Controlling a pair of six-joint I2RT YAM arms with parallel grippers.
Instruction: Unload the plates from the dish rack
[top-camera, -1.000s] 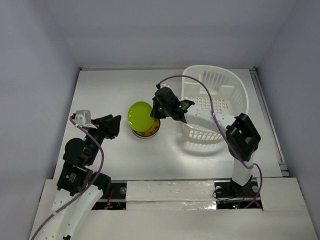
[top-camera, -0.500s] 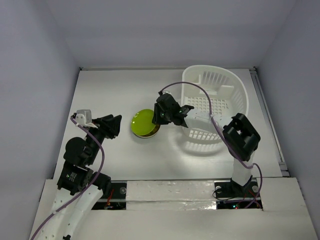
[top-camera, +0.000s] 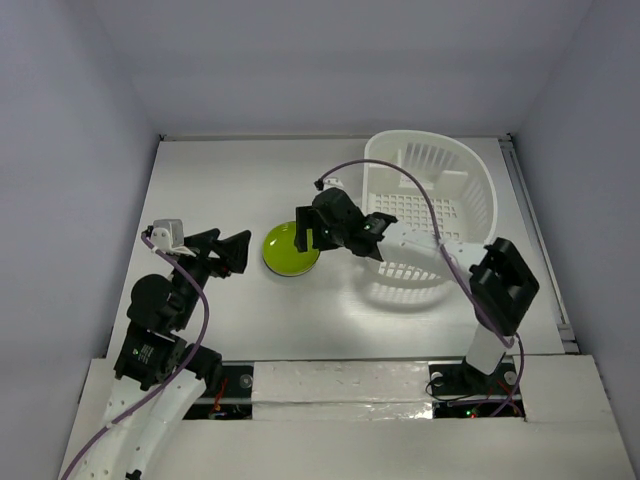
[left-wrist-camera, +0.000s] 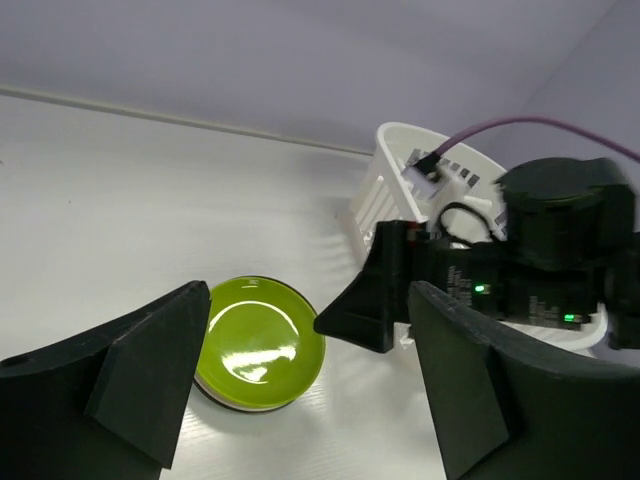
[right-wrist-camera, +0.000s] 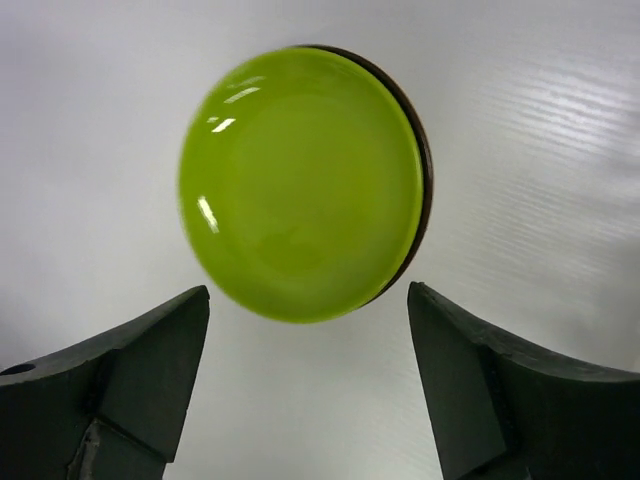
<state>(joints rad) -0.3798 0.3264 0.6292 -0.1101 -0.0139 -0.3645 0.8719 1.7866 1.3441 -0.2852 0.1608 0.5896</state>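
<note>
A lime green plate lies flat on top of a small stack on the table, left of the dish rack. A dark rim of another plate shows under it. My right gripper hangs just over the green plate's right edge, open, and its fingers are not touching the plate. My left gripper is open with nothing in it, a short way left of the stack and facing the plate. The white rack's grid floor looks bare from above.
The right arm's cable loops over the rack's near-left wall. The right gripper's black body fills the space between the stack and the rack. Side walls bound the table.
The green plate was tilted up in my right gripper; it now lies flat on the stack and the right gripper has opened off it. The left gripper has opened wider.
</note>
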